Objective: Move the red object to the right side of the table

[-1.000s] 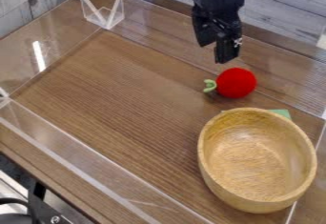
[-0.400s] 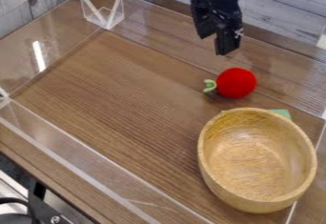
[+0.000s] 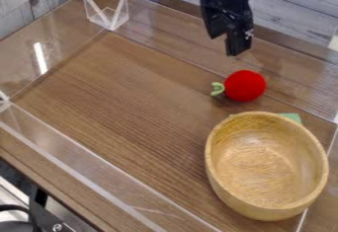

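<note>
The small round bright red ball-like toy fruit [image 3: 244,84] lies on the brown wood-grain surface [image 3: 126,103]. It has a little green leaf [image 3: 216,89] on its left side. The big round light wooden bowl [image 3: 266,165] is the thing to measure from. The red toy fruit sits just behind the bowl's back rim, near it but not touching it. It lies a bit toward the left part of that rim.

The black end effector [image 3: 235,40] hangs in the air above and behind the red toy fruit, farther from the bowl. It points down at the surface. It does not touch the toy fruit, and there is a clear stretch of bare wood between them in the picture. The toy fruit lies below it and a tiny bit to the right. The end effector's jaws stand apart, released, and nothing is between them.

A small green thing [image 3: 291,118] peeks out at the bowl's back right edge. It is too hidden to tell what it is.

Low clear plastic walls [image 3: 53,142] run around the surface. A small clear folded piece [image 3: 105,11] stands at the far left corner, well away from the bowl.
</note>
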Available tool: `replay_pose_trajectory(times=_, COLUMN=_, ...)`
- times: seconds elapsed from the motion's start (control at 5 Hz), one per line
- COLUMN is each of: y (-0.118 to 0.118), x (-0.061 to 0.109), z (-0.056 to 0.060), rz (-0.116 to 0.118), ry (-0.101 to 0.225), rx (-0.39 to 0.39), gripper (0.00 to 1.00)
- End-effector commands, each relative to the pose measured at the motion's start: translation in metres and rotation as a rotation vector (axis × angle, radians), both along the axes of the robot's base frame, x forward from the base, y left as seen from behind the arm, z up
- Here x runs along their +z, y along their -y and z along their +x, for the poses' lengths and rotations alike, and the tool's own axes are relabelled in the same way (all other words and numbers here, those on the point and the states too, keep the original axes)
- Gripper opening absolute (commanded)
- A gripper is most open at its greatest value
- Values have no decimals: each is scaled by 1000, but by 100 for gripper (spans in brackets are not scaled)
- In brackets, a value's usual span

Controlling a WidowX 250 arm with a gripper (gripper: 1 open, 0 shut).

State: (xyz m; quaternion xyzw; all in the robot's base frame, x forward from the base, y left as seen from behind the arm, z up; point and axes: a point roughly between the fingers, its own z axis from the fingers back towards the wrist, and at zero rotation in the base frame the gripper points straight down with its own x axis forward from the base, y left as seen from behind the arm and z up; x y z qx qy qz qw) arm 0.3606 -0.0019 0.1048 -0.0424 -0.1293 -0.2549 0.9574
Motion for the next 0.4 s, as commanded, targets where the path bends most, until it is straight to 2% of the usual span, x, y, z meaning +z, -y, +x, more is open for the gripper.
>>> replay_pose_trajectory(times=0.0, y=3, x=24, z=3, rz=-1, ry=84, rx=-11, gripper=100)
replay_pose_trajectory(times=0.2, y=5, x=22, z=4, rz=-4, ry=89, rx=-18, gripper=100)
